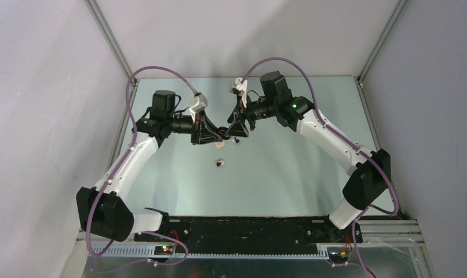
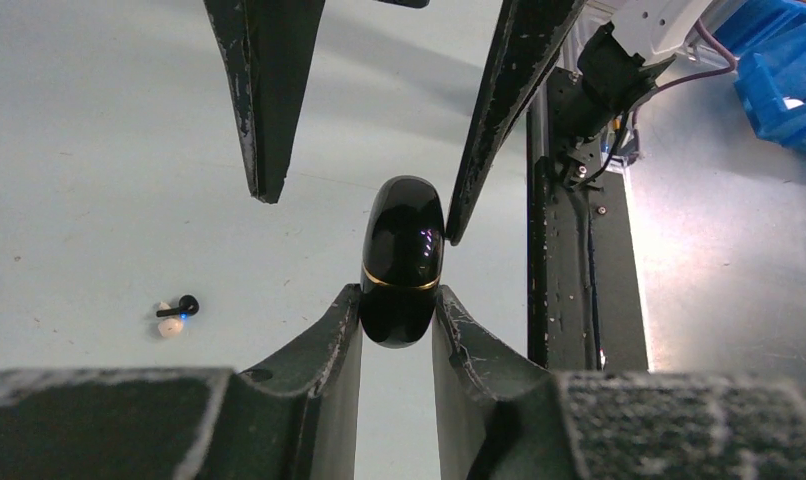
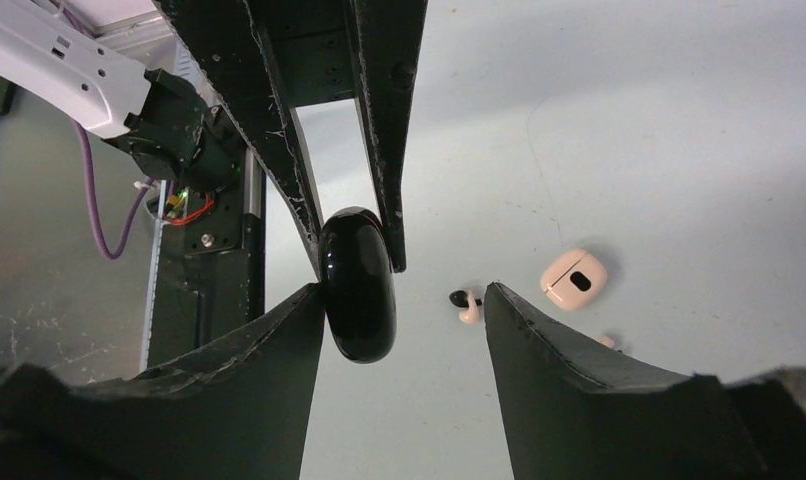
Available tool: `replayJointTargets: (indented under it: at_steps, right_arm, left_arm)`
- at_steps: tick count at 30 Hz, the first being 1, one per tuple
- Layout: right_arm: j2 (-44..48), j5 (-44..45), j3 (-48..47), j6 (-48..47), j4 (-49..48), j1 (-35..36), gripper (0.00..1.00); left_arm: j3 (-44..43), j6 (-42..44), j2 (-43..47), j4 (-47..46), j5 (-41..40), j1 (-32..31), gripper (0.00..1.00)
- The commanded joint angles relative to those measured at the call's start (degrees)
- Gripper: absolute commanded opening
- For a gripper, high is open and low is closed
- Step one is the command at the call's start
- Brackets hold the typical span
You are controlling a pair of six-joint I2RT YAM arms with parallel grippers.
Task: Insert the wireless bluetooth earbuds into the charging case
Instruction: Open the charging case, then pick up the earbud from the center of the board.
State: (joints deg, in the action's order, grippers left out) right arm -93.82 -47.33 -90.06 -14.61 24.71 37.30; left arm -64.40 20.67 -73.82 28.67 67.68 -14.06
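Note:
My left gripper [image 2: 397, 300] is shut on a glossy black pebble-shaped case [image 2: 403, 255] with a gold seam, held above the table. My right gripper [image 3: 404, 290] faces it and stands open: one finger touches the black case [image 3: 359, 285], the other is well clear. On the table lies a small beige charging case [image 3: 574, 278] with a dark dot. Beside it is a pale earbud [image 3: 466, 305] with a dark tip. A pale bit [image 3: 607, 342] peeks out behind my right finger. The left wrist view shows an earbud [image 2: 174, 312] with a blue light.
In the top view the two grippers meet tip to tip at mid-table [image 1: 224, 134], and a small beige and dark piece [image 1: 219, 163] lies just in front of them. The black base rail [image 1: 248, 227] runs along the near edge. Grey walls enclose the table on three sides.

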Motion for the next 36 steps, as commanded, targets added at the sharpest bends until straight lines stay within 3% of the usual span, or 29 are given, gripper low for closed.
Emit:
replayJointTargets:
  at_steps: [1,24,36]
  right_arm:
    - [-0.4,2.2,-3.6,-0.6,-0.6,0.3,0.63]
    - [-1.1,3.5,-7.0,1.4,-1.8,-1.5,0.56]
    - [2.7,-3.3,-7.6,1.6,0.6,-6.0,0.57]
  left_arm:
    - [0.4,1.3,2.2,-1.3,2.4,0.4,0.00]
    - [0.1,1.9,1.3,-1.3,3.2,0.6,0.00]
    - [1.8,0.3,1.7,-1.3,4.4,3.3,0.00]
